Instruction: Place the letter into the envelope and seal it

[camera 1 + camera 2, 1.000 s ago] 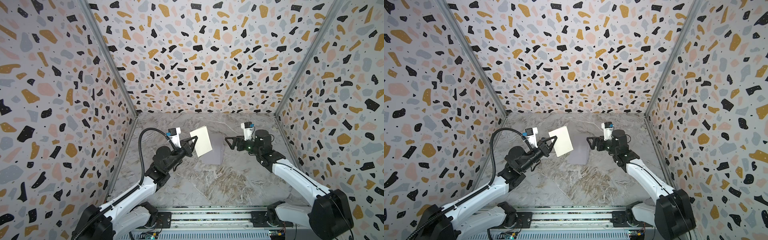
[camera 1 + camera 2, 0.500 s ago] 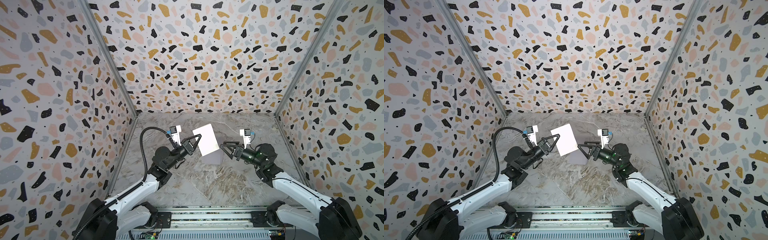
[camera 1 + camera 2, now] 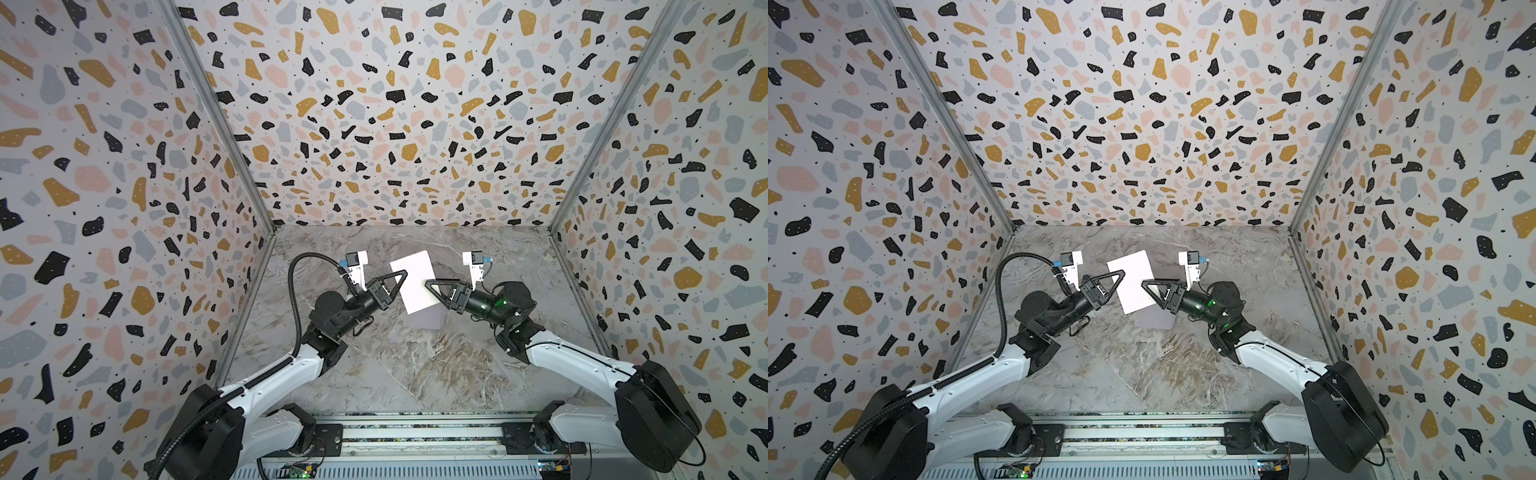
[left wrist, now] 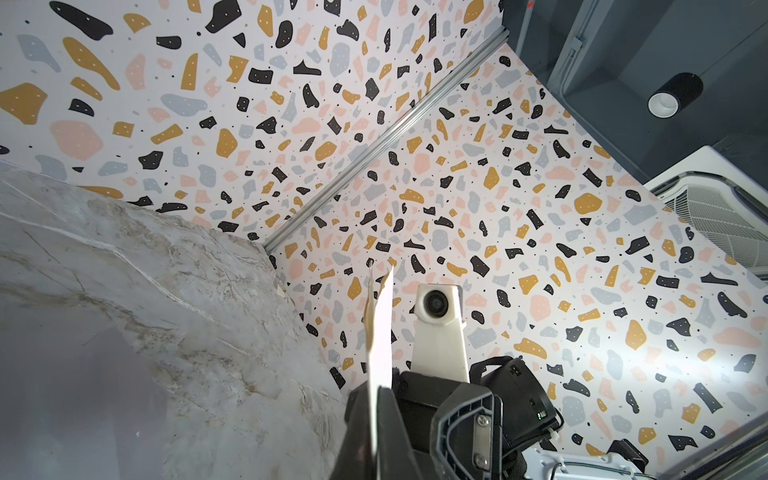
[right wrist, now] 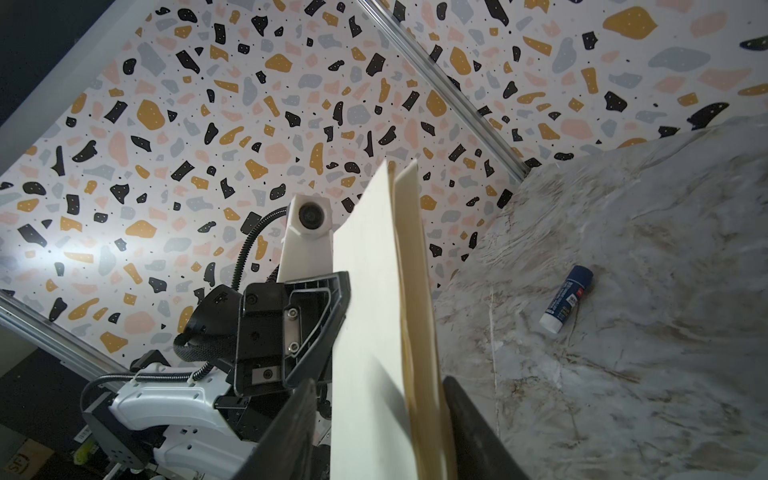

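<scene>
The letter [image 3: 415, 286] [image 3: 1133, 286] hangs tilted above the table, showing a white back, with tan layers visible edge-on in the right wrist view [image 5: 415, 316]. My left gripper [image 3: 403, 276] [image 3: 1121, 275] [image 4: 374, 399] is shut on its left edge. My right gripper [image 3: 429, 285] [image 3: 1145, 285] [image 5: 378, 386] straddles the letter's right edge, its jaws narrowed but with gaps still on both sides of the paper. The lavender-grey envelope [image 3: 428, 321] [image 3: 1158, 319] lies flat on the marble table, partly hidden under the letter.
A blue-and-white glue stick [image 5: 566, 305] lies on the marble table [image 3: 415, 374] beyond the letter, seen only in the right wrist view. Terrazzo-patterned walls [image 3: 395, 124] close in three sides. A rail [image 3: 415, 432] runs along the front edge.
My right gripper swung left to the letter's right edge and narrowed its jaws around it. My left gripper carried the letter a little to the right and stayed shut.
</scene>
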